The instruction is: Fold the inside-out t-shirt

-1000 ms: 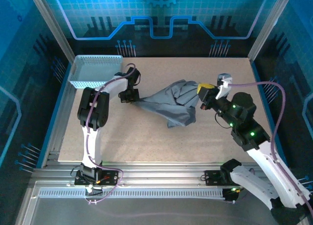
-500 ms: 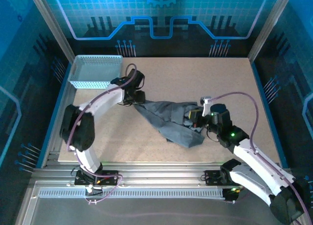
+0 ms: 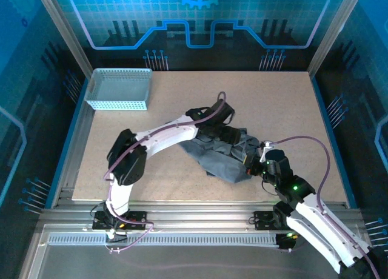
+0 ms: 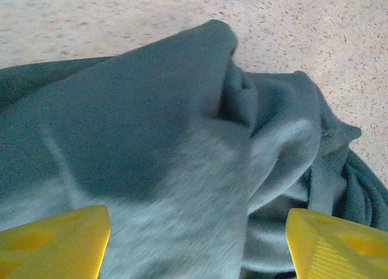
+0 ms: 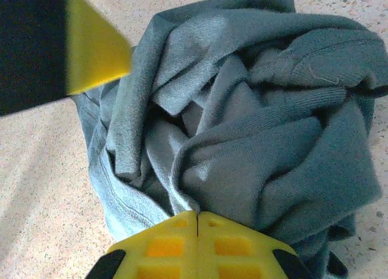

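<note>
Pinching the t-shirt (image 5: 254, 139), right tool (image 5: 197, 221) sits clamped in its wrist view; left tool (image 4: 197, 242) stands apart

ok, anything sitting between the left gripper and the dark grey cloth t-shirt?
Nothing visible. The left gripper hangs open right over the bunched dark grey cloth t-shirt, yellow fingers either side of a fold. The right gripper is shut on its edge. The light blue mesh basket sits apart, in the far left corner.

- Left arm (image 3: 163, 133) and right arm (image 3: 321, 221): white shells, black joints.
- A purple cable (image 3: 301, 139) loops along each arm.
- Green lights (image 3: 295, 187) glow on the right arm, lower right.
- Right claw (image 5: 197, 221): yellow fingers with square recesses.
</note>
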